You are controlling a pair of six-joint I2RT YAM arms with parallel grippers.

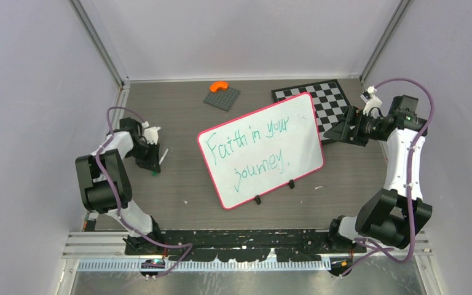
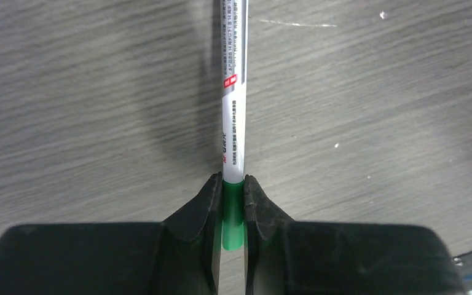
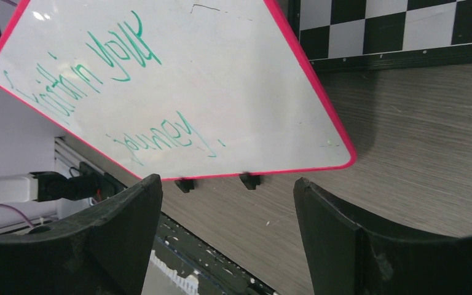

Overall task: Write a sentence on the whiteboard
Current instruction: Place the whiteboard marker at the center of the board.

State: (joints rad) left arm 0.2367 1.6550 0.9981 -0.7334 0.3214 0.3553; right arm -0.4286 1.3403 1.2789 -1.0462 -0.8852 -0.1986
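Left arm [image 1: 101, 178], right arm [image 1: 399, 161]: white link shells, bulky black joint housings, black bases. Thin purple cable [image 1: 432, 104] looped along each, fixed at points on the links. Right gripper [image 3: 227, 184]: fingers [image 3: 344, 246] matte black, thick, wedge-shaped, faintly scuffed.

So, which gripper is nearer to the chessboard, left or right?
Right. The right gripper hangs open at the near right corner of the chessboard. The left gripper, shut on a marker, is far across the table, on the other side of the whiteboard.
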